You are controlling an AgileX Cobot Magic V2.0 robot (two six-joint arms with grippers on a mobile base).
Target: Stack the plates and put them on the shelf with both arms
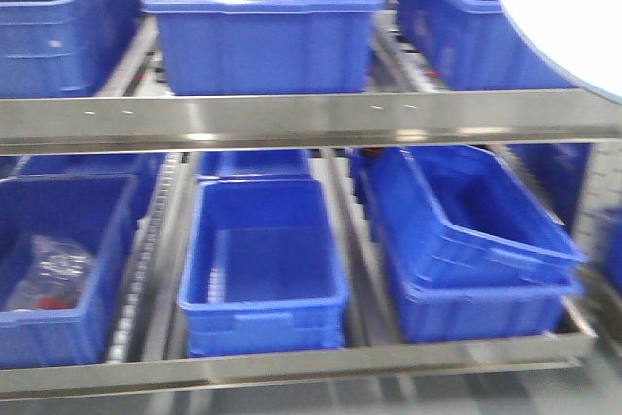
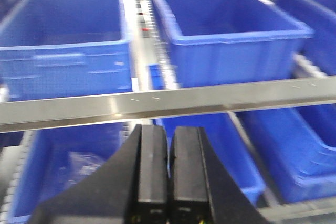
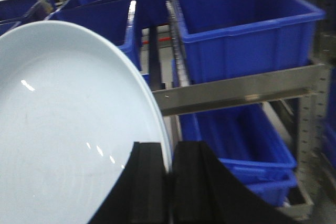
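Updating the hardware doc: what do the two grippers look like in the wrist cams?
Left gripper: two matte black, blocky rectangular fingers with flat faces, on a black body that flares wider toward the wrist. There are faint yellowish specks low on one finger. Right gripper: same black build. No cables or labels show in either view.

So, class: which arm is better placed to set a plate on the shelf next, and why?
Right. The right gripper is shut on the plate at its rim, with the shelf rail ahead of it. The left gripper is shut with nothing in it.
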